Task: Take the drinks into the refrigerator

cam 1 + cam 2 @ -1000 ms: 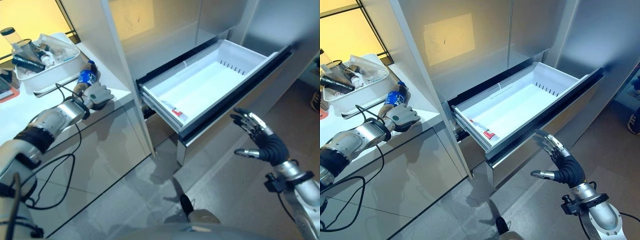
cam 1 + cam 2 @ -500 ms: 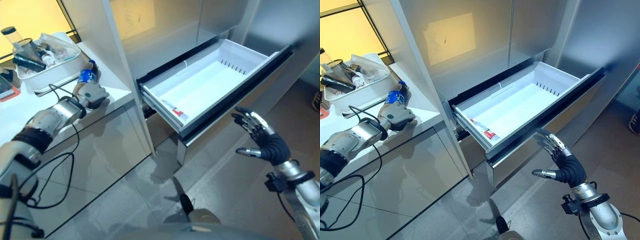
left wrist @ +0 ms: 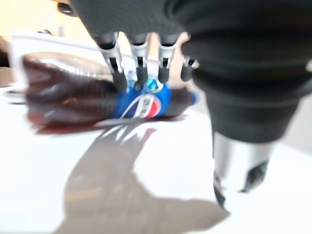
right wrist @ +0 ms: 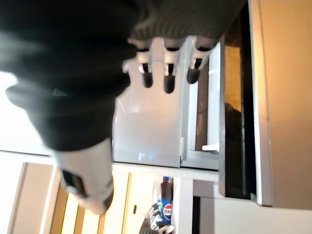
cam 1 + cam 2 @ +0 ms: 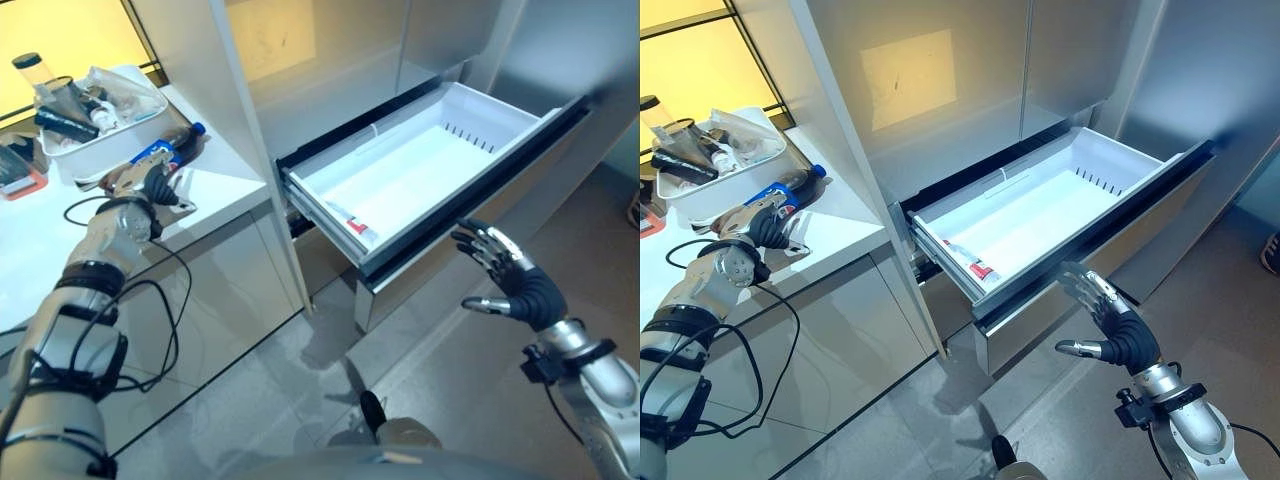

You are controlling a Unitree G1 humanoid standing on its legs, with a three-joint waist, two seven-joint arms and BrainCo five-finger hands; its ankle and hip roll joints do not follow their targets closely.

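A cola bottle [image 5: 165, 152] with a blue label and blue cap lies on its side on the white table [image 5: 215, 185], just in front of a white tub [image 5: 120, 125] full of odds and ends. The left hand [image 5: 150, 185] rests over the bottle, fingers [image 3: 139, 63] reaching down onto its label (only loosely bent, not wrapped round it). The refrigerator drawer [image 5: 420, 165] stands pulled out. Near its front edge the right hand [image 5: 505, 275] hovers with fingers spread wide, holding nothing.

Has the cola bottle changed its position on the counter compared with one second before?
Yes. The cola bottle lay on its side at another angle near the white bin; now it lies on its side beside the bin, under the left hand.
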